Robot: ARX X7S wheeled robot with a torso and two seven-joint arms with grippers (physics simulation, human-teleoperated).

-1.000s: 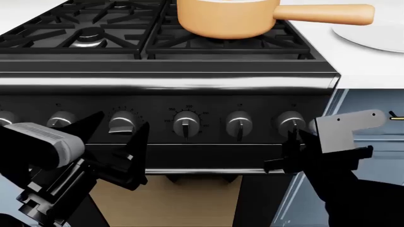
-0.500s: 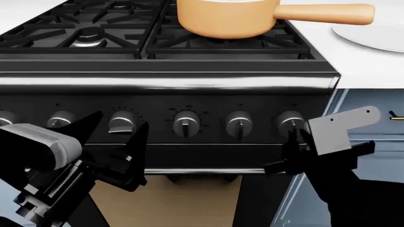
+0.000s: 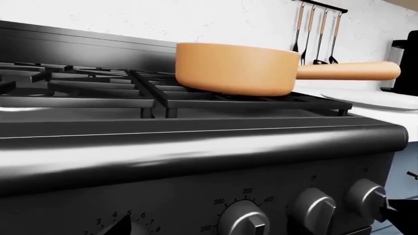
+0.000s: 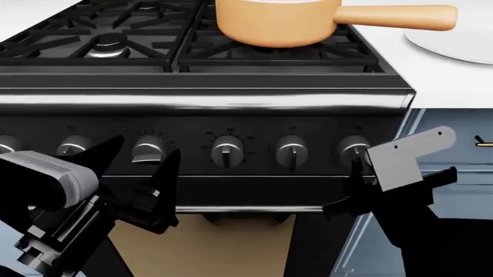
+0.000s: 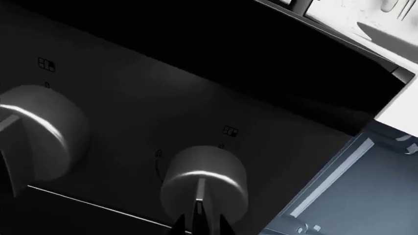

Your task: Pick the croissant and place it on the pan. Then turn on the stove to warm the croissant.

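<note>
Risk gathers at the rightmost silver-black knob on the front panel of the large black gas stove; the right gripper sits just below and in front of it, and in the right wrist view its dark tips show at the knob's lower edge, so close together that I cannot tell whether they pinch the knob's ridge or merely touch it. The orange-tan saucepan with a long rounded orange handle stands on the iron grate of the back right burner, near the stove's right edge, its handle reaching toward the flat white plate on the white tabletop. The croissant is not visible in any view; the pan's interior is hidden, so whether it lies inside cannot be told. If the jaws hold only the tip of the ridge, a twist could slip off; turning a knob that feeds another burner would leave the pan cold, and the small panel icons are too faint to confirm the match. The left gripper hangs with jaws spread wide and empty, near the knob with the numbered dial; a stray motion could nudge it.
</note>
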